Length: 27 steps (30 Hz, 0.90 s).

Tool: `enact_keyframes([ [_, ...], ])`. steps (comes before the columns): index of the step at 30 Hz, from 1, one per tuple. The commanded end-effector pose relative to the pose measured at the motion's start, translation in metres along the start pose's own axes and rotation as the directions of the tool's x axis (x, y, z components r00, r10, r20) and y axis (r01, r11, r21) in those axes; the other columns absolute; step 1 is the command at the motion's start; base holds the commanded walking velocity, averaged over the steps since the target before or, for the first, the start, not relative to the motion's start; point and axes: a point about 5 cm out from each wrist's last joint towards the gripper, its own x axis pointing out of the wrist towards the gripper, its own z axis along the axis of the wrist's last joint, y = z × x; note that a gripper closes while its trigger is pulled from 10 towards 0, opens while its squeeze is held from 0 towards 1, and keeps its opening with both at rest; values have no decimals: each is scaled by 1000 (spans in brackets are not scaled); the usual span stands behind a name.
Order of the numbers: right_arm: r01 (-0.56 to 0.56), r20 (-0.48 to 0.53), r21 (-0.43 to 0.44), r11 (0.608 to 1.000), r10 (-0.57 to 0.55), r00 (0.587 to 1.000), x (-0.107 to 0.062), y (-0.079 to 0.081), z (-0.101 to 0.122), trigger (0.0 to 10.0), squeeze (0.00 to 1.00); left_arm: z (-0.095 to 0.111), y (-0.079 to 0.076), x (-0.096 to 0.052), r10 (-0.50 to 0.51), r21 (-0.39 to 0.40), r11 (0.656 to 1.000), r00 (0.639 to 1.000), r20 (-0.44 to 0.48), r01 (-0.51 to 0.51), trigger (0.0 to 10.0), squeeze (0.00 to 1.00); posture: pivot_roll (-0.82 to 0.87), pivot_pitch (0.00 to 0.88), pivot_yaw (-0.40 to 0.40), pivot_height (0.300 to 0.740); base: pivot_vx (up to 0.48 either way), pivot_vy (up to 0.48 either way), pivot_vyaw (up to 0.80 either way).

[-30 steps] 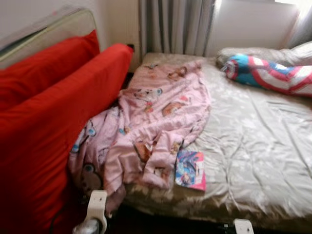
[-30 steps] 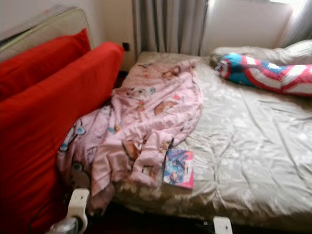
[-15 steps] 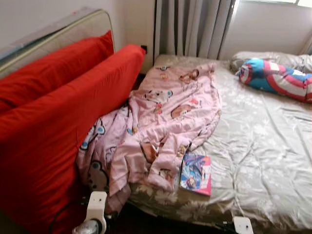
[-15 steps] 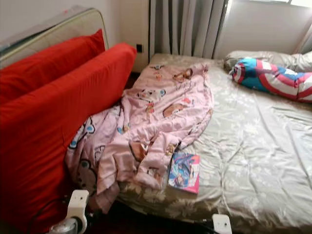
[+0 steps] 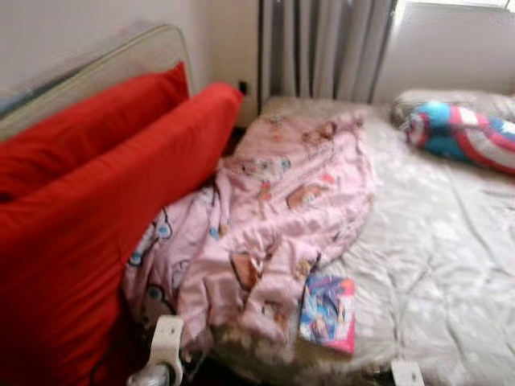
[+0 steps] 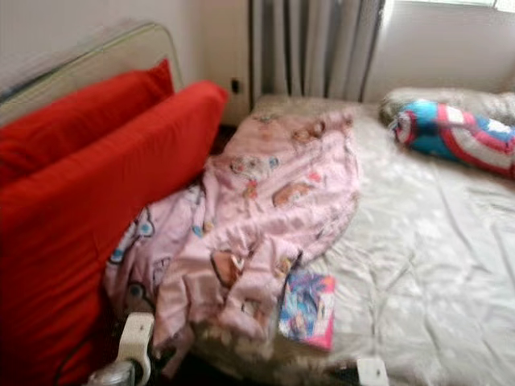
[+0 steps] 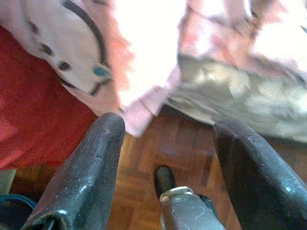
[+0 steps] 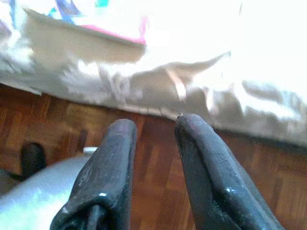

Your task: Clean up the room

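1. Bed (image 5: pixel 451 265): pale patterned sheet, rumpled; it carries the blanket, book and bolster.
2. Pink blanket (image 5: pixel 282 217): crumpled along the bed's left edge, spilling over the near left corner toward the wood floor (image 7: pixel 158 153).
3. Book (image 5: pixel 326 312): colourful cover with a pink spine, flat at the bed's near edge, touching the blanket's lower folds.
4. Bolster pillow (image 5: pixel 463 135): blue, red and white, at the far right corner.
5. Red cushions (image 5: pixel 96 209): two, upright against the bed's left side, in front of a padded headboard (image 5: pixel 105 68).
6. Left gripper (image 7: pixel 168 139): low by the near left corner, fingers spread wide, empty, blanket hem just ahead.
7. Right gripper (image 8: pixel 156 129): low at the near edge, below the book, fingers slightly parted, empty.
8. Step in hand, as I judge it: approach, nothing taken up yet. The next move calls for raising an arm to bed height, probably for the book or the blanket's hanging hem.
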Motion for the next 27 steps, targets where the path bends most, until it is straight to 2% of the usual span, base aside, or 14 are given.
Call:
enact_keyframes([
  [1,-17,9,10,1000,17,1000,1,7,2,10000,0,-6,10,-3,29,16,999,999,-30,-28,10000,0,-39,0,-13,740,0,0,0],
  [5,-13,44,31,999,12,999,2,7,5,10000,0,-3,11,-2,39,12,999,999,-5,-39,10000,0,-55,0,-5,740,0,0,0],
  [9,-17,108,63,998,10,994,2,7,12,10000,0,2,10,-2,47,-29,999,998,51,-45,10000,0,-58,0,-6,740,0,0,0],
  [13,-26,148,40,999,20,989,2,7,20,10000,0,9,9,-2,52,-50,998,994,99,-47,10000,0,-48,0,-9,740,0,0,0],
  [15,-30,209,38,999,22,978,2,9,31,10000,0,21,9,-1,62,-69,996,984,170,-51,10000,0,-50,0,-5,740,0,0,0],
  [18,-36,266,66,997,17,964,2,9,41,10000,0,30,9,-1,59,-68,997,975,212,-46,10000,0,-46,0,1,740,0,0,0],
  [19,-35,279,75,997,13,960,2,9,43,10000,0,47,9,0,53,-65,997,961,271,-36,10000,0,-45,0,2,740,0,0,0],
  [20,-34,332,55,998,14,943,4,15,60,10000,0,61,9,0,46,-63,998,945,325,-27,10000,0,-45,0,2,740,0,0,0],
  [21,-66,537,7,998,52,842,2,47,134,10000,0,79,10,-2,37,-60,998,914,403,-14,10000,0,-45,0,-1,740,0,0,0],
  [22,-77,599,-9,997,67,798,-2,57,157,10000,0,83,10,-3,37,-61,998,903,428,-12,10000,0,-46,0,-8,740,0,0,0],
  [23,-77,632,-18,997,71,772,-5,60,168,10000,0,87,10,-4,39,-63,998,891,453,-11,10000,0,-45,0,-11,740,0,0,0],
  [27,-75,696,-17,997,66,715,-12,57,176,10000,0,99,13,-10,54,-55,998,838,543,-28,10000,0,-50,0,-26,740,0,0,0],
])
